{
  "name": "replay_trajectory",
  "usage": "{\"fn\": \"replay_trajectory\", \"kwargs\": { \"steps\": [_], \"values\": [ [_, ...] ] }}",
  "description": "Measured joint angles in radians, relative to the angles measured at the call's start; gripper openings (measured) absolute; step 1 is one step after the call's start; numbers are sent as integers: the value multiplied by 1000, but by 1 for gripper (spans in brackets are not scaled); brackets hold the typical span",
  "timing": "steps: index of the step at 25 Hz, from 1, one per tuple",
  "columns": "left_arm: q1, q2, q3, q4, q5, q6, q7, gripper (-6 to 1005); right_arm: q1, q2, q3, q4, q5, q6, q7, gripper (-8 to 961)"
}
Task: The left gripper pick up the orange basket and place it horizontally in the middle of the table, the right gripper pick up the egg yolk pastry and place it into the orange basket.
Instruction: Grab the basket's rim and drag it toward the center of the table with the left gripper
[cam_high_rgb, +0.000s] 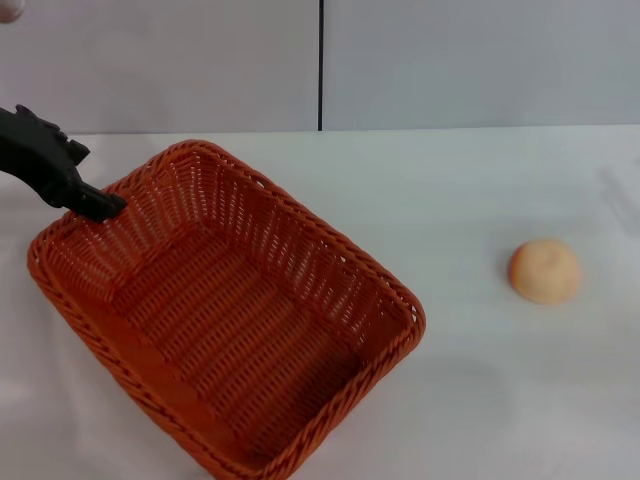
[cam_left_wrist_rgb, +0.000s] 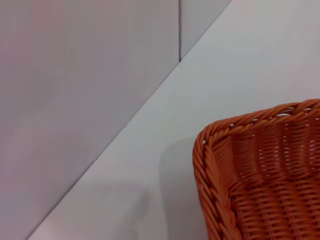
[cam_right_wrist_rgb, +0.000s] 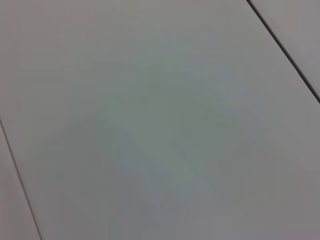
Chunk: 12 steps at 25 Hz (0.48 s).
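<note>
The white surface (cam_high_rgb: 470, 190) runs back to a pale panelled wall with one dark vertical seam at 12 o'clock; the orange basket (cam_high_rgb: 225, 310) sits skewed at about 8 o'clock, its near corner cut off by the lower edge of the head view, and the egg yolk pastry (cam_high_rgb: 544, 271) lies alone at 3 o'clock, well apart from it with bare white all round. The left gripper (cam_high_rgb: 100, 207) reaches in from 10 o'clock with its tip at the basket's far-left rim; whether its jaws are spread or pinching the rim cannot be told; the right gripper shows nowhere, its wrist view giving only blank grey panel.
</note>
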<state>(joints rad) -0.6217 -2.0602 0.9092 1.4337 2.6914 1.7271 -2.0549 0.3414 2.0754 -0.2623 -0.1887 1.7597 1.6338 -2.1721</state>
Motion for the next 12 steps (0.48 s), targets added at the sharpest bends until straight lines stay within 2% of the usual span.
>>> {"fn": "replay_trajectory", "kwargs": {
  "steps": [6,7,12],
  "values": [
    [0,0,1,-16,0,-12,1,841,2,0,0,0,0,1,0,727],
    [-1,0,9,-58,2,-49,5,841,2,0,0,-1,0,1,0,727],
    [0,0,40,-89,8,-85,8,840,2,0,0,-2,0,0,0,726]
  ]
}}
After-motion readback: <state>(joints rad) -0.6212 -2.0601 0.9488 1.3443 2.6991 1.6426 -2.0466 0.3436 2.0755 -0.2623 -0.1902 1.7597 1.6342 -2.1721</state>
